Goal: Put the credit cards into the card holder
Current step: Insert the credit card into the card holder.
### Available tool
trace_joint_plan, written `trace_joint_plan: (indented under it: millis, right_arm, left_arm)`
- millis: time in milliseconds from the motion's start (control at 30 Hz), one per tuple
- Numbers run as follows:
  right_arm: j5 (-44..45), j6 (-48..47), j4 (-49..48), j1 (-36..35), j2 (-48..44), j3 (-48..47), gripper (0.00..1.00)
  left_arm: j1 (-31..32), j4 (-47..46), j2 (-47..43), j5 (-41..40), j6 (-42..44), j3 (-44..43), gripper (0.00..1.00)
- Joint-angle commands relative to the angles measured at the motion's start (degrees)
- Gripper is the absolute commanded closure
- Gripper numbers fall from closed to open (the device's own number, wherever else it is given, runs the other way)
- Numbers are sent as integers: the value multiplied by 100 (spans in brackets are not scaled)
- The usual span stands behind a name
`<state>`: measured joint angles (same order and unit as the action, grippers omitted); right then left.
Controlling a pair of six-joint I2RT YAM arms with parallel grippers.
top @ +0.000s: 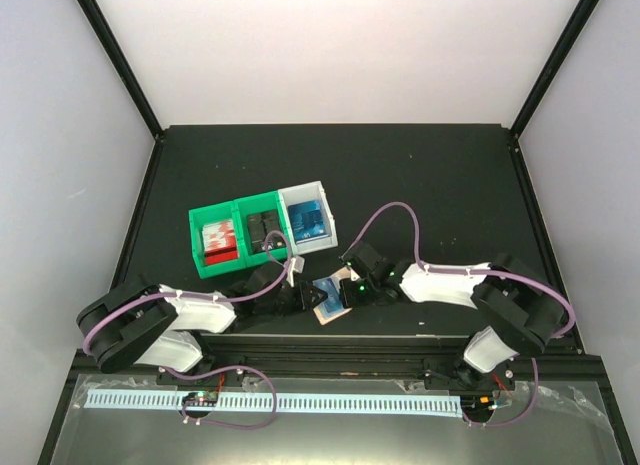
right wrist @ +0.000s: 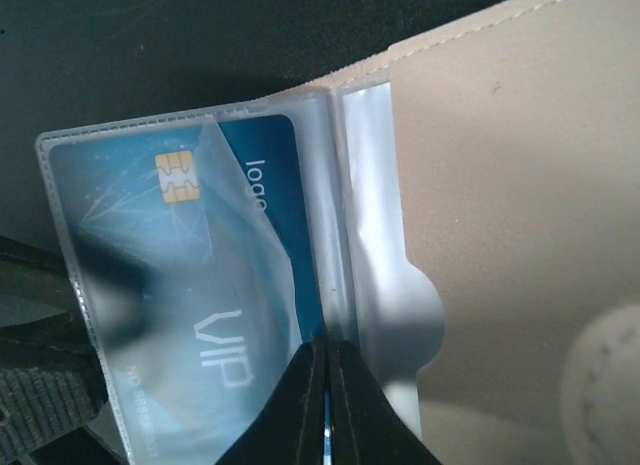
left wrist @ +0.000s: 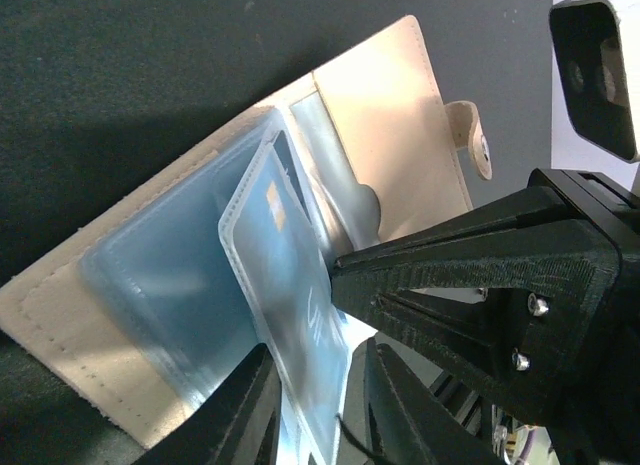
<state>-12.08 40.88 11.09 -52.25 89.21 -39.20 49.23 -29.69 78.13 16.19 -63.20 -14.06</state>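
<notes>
The tan card holder [top: 326, 314] lies open near the table's front edge, between both grippers. Its tan cover [left wrist: 390, 115] and clear plastic sleeves show in the left wrist view. My left gripper [left wrist: 315, 385] has a sleeve leaf between its fingers and looks open around it. My right gripper [right wrist: 326, 360] is shut on the edge of a blue credit card [right wrist: 200, 235] marked VIP. Most of that card sits inside a clear sleeve next to the tan flap [right wrist: 500, 185]. The card [left wrist: 285, 265] and the right gripper's black fingers [left wrist: 450, 275] also show in the left wrist view.
Two green bins [top: 220, 247] and a white bin [top: 308, 221] stand in a row behind the grippers. The white bin holds more blue cards. The green ones hold red and dark items. Dark table surface extends to the back and right.
</notes>
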Motion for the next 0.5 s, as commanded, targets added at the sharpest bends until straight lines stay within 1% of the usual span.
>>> trace_joint_plan:
  millis: [0, 200, 333, 467]
  right_arm:
    - [-46, -168, 56, -31, -178, 241, 90]
    - [183, -404, 231, -31, -633, 243, 70]
    - [316, -607, 329, -39, -966, 304, 57]
    - [459, -768, 442, -35, -1310, 381, 49]
  left_arm:
    - [39, -300, 14, 177, 321, -316, 78]
    - [35, -91, 32, 174, 471, -476, 85]
    - [34, 47, 72, 166, 544, -559, 85]
    - [38, 60, 114, 212, 576, -612, 85]
